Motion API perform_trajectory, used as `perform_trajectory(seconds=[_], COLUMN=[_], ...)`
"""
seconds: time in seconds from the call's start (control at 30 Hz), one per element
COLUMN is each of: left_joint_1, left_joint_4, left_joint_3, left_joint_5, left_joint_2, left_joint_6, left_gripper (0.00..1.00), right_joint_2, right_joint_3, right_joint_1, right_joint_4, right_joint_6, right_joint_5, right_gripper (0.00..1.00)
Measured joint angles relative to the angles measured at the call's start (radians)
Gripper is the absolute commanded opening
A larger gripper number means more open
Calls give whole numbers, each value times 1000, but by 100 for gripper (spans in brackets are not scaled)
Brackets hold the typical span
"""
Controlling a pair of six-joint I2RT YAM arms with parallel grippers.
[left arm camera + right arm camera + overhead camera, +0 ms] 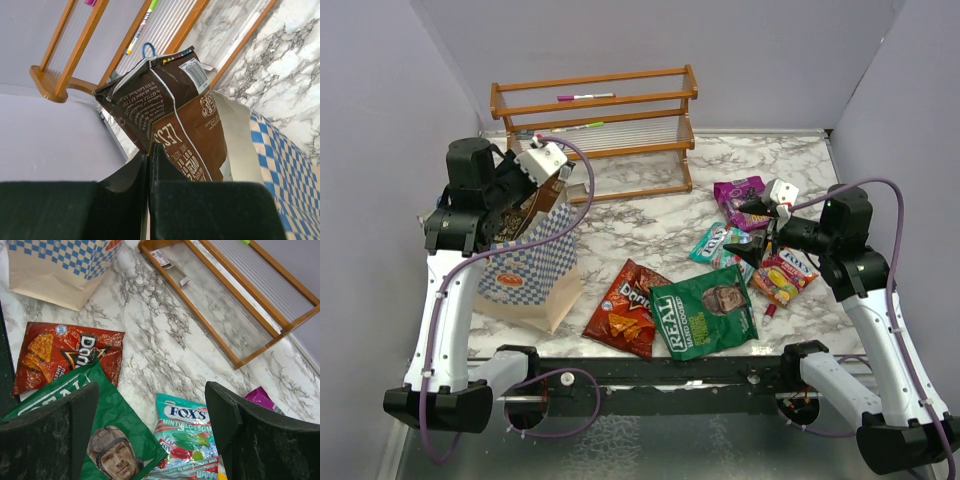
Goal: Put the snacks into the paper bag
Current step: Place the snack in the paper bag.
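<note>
Brown and glossy, the chip bag (170, 110) is pinched by the left gripper (150, 159), its jaws pressed together on the packet's edge. It is held tilted at the open top of the checkered paper bag (532, 268), which stands on the marble worktop (640, 225) near the wooden rack (595, 130). The right gripper (150, 407) hovers spread wide over the teal candy pack (182, 427) and the green REAL chips (708, 310). The red Doritos (628, 308) lie between those chips and the paper bag.

Even light is falling from overhead — shadows are lying faint on the white-grey marbled tabletop (650, 225). The glossy brown snack packet (170, 115) is catching mild sheen; wrist views are blurring along their lower edges.
</note>
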Motion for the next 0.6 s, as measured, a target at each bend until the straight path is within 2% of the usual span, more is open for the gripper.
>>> perform_trajectory(seconds=[0.3,0.6], left_joint_1=[0,0], left_joint_4=[39,39], left_joint_3=[26,41], left_joint_5=[-74,-43], left_joint_2=[-5,-5], left_joint_6=[-100,-144], left_gripper=[0,0], right_joint_2=[3,7], right_joint_3=[0,0], right_joint_1=[0,0], right_joint_4=[0,0], right_joint_6=[2,2], right_joint_5=[-1,-11], right_gripper=[87,87])
